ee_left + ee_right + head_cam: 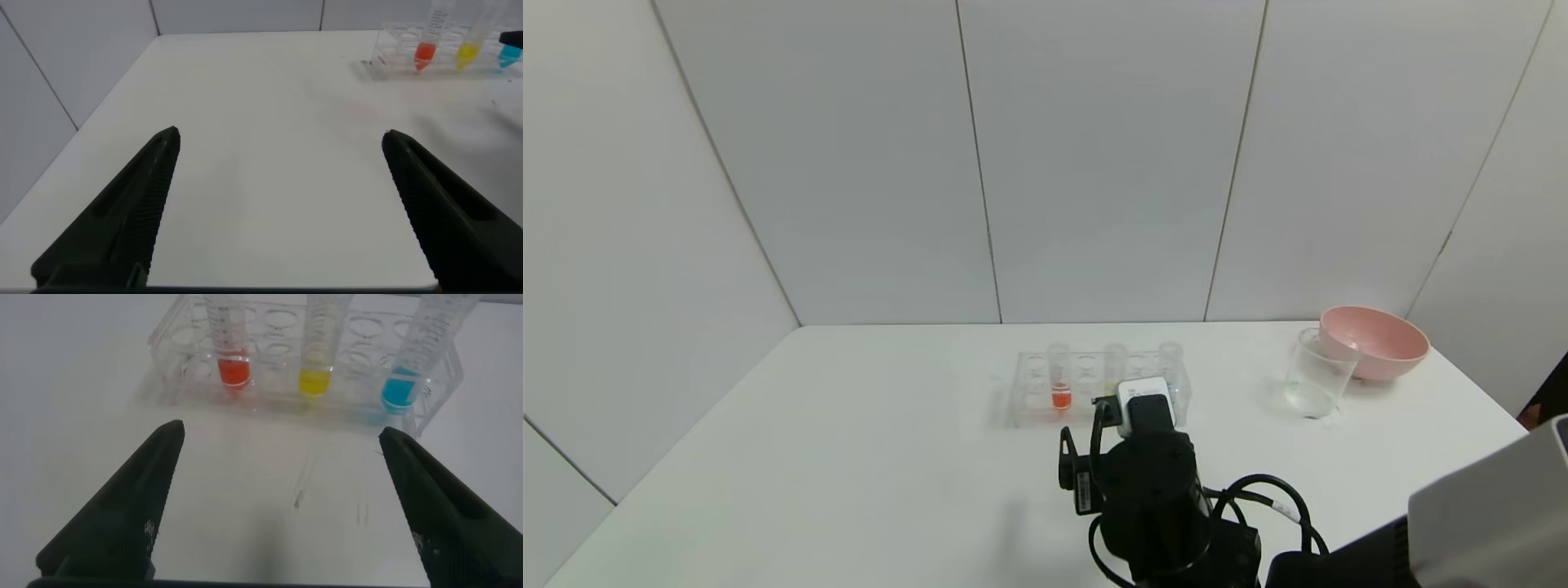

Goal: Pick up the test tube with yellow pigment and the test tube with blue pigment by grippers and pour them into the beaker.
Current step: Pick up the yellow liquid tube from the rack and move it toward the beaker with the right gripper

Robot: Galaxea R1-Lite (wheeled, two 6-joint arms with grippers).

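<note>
A clear rack (1086, 384) holds three upright tubes. The test tube with yellow pigment (315, 376) stands in the middle and the test tube with blue pigment (402, 388) at the right end; both also show in the left wrist view (467, 54) (510, 55). My right gripper (280, 429) is open and empty, low over the table just in front of the rack, about facing the yellow tube. Its wrist (1152, 482) hides the yellow tube's base in the head view. My left gripper (280, 135) is open and empty, far to the left of the rack. The beaker (1313, 384) stands at the right.
A tube with orange-red liquid (232, 367) stands at the rack's left end. A pink bowl (1374, 341) sits right behind the beaker near the table's far right corner. White walls enclose the table at the back and on both sides.
</note>
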